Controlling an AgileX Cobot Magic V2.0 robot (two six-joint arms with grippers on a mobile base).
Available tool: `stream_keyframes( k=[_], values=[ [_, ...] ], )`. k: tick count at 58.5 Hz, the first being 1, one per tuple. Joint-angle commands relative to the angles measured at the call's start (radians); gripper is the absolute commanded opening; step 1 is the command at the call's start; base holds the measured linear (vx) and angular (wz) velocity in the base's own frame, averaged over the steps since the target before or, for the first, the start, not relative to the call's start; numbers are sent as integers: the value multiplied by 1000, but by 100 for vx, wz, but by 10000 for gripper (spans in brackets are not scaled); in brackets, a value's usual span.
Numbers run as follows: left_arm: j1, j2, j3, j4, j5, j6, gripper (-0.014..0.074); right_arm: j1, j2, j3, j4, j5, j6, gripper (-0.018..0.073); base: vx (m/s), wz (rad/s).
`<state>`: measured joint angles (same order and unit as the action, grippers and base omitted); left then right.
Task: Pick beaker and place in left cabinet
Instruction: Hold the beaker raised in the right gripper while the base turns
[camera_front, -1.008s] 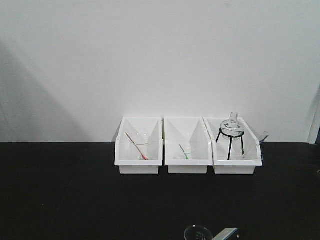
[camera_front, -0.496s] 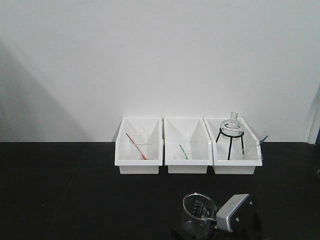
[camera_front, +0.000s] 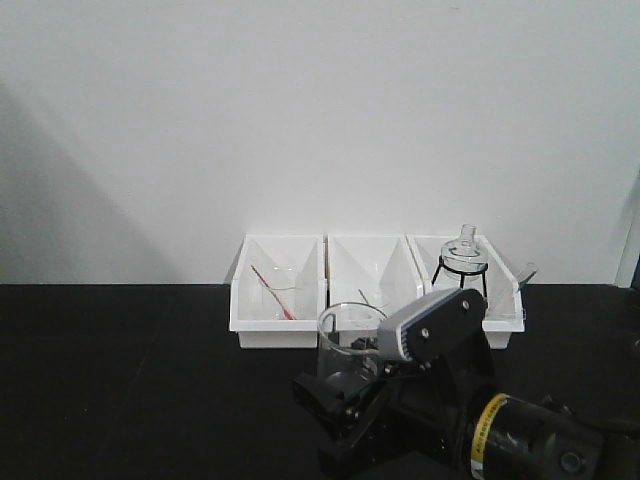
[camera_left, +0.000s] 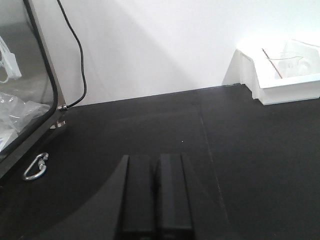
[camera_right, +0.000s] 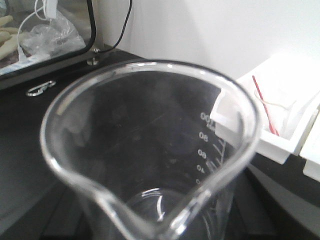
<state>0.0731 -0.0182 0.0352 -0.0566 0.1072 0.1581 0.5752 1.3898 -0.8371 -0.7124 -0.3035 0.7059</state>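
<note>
While the left gripper (camera_left: 155, 192) shows its jaws pressed together on nothing, the right gripper (camera_front: 352, 388) clamps the beaker (camera_front: 350, 335) above the black bench (camera_front: 120, 380): clear glass, flared rim, spout, white graduations. Behind it, the left bin (camera_front: 277, 330) holds a red-rod beaker (camera_front: 282, 300), the right bin (camera_front: 505, 325) a tripod-mounted flask (camera_front: 467, 250).

Three white bins in a row on black bench top (camera_front: 120, 380), against white wall (camera_front: 300, 120).
Left bin (camera_front: 278, 336): clear beaker with red rod (camera_front: 272, 292). Right bin (camera_front: 506, 322): round flask on black tripod (camera_front: 465, 258). Metal carabiner (camera_left: 35, 167) on bench; black cable (camera_left: 75, 50) down wall.
</note>
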Motion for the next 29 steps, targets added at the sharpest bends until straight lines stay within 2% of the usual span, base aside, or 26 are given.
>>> stream_keyframes(
  k=[1, 29],
  values=[
    [-7, -13, -17, -5, -88, -2, -6, 21, -36, -71, 20, -8, 28, 64, 0, 0],
    [-7, -11, -17, -5, -88, -2, -6, 33, -36, -83, 19, -2, 32, 64, 0, 0]
  ],
)
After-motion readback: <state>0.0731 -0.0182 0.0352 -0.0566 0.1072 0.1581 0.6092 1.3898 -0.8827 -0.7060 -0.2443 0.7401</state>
